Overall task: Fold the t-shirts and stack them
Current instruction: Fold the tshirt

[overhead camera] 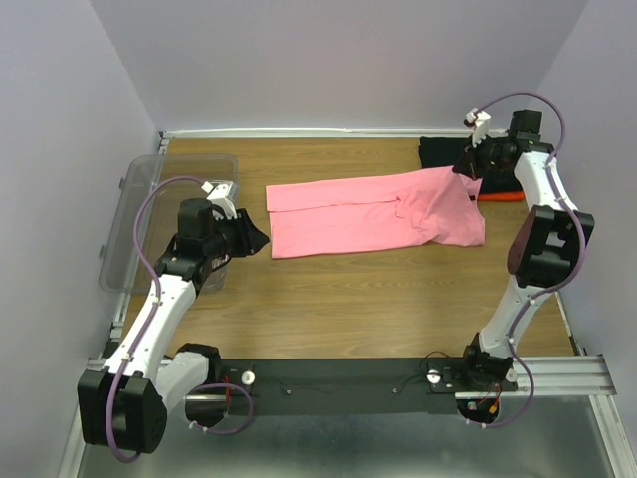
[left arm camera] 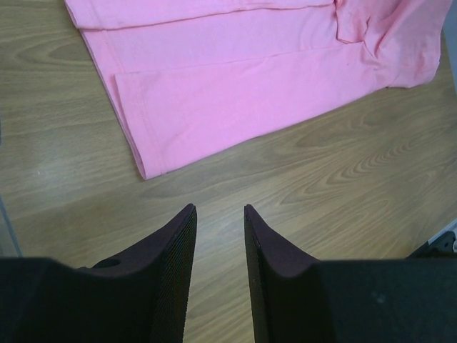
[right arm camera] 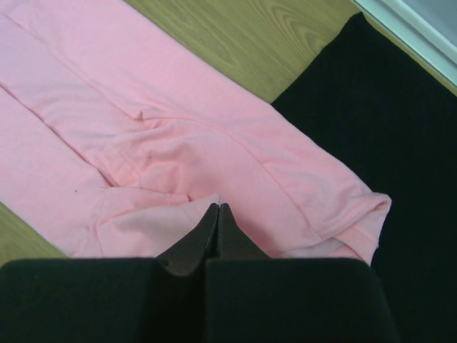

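Fingertips (right arm camera: 203, 236) of the right gripper (right arm camera: 218, 207) are seen pinched shut on a fold of the pink t-shirt (overhead camera: 368, 214), which is spread across the table (overhead camera: 348, 299), one end overlapping the black t-shirt (overhead camera: 443, 151); the left gripper (left arm camera: 218, 209) is held parted over bare wood, just short of its hem.

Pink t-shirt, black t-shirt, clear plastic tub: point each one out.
pink t-shirt (overhead camera: 358, 214): top external view, middle of the body.
black t-shirt (right arm camera: 389, 107): right wrist view, flat fabric.
clear plastic tub (overhead camera: 117, 229): top external view, left wall.
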You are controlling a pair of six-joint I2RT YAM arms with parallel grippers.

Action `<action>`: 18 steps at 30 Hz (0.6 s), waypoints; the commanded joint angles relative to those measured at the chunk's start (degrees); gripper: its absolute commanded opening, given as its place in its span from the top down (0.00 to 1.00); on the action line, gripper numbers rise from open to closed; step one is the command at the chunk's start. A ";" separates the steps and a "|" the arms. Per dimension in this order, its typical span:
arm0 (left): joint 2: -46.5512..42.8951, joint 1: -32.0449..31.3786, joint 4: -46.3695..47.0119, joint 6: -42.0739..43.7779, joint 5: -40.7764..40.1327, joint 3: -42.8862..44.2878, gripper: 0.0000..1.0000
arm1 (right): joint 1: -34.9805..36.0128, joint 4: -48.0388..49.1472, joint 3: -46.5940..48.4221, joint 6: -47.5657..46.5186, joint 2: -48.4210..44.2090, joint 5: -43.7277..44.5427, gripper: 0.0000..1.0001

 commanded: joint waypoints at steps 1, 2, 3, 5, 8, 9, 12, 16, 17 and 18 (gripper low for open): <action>-0.39 -0.23 1.05 1.93 -0.32 -0.94 0.59 | 1.63 -0.44 0.13 -1.52 -2.44 0.68 0.99; -0.13 -0.23 1.13 2.11 -0.06 -0.76 0.59 | 2.42 -0.44 0.48 -1.52 -2.18 1.47 0.99; -0.13 -0.23 1.13 2.19 0.03 -0.76 0.59 | 2.86 -0.44 0.75 -1.43 -2.01 1.83 0.99; -0.22 -0.23 1.05 2.37 0.30 -0.76 0.59 | 3.83 -0.44 1.36 -1.00 -1.48 2.44 0.99; -0.57 -0.23 1.22 2.90 0.30 -0.85 0.59 | 4.80 -0.36 2.07 -0.91 -1.04 3.32 0.99; -0.74 -0.23 1.31 2.90 0.38 -0.94 0.59 | 5.06 -0.44 2.24 -0.99 -0.69 3.93 0.99; -0.83 -0.23 1.31 3.51 0.56 -0.76 0.59 | 6.03 -0.36 2.59 -1.17 -0.43 4.81 0.99; -1.36 -0.23 1.48 3.95 1.00 -0.85 0.59 | 6.21 -0.44 2.95 -0.99 0.10 6.04 0.99; -1.62 -0.23 1.92 3.95 1.35 -1.11 0.59 | 6.21 -0.44 2.86 -1.17 0.10 6.40 0.99; -1.62 -0.23 2.10 3.87 1.53 -1.46 0.59 | 6.29 -0.36 2.86 -1.17 0.19 6.75 0.99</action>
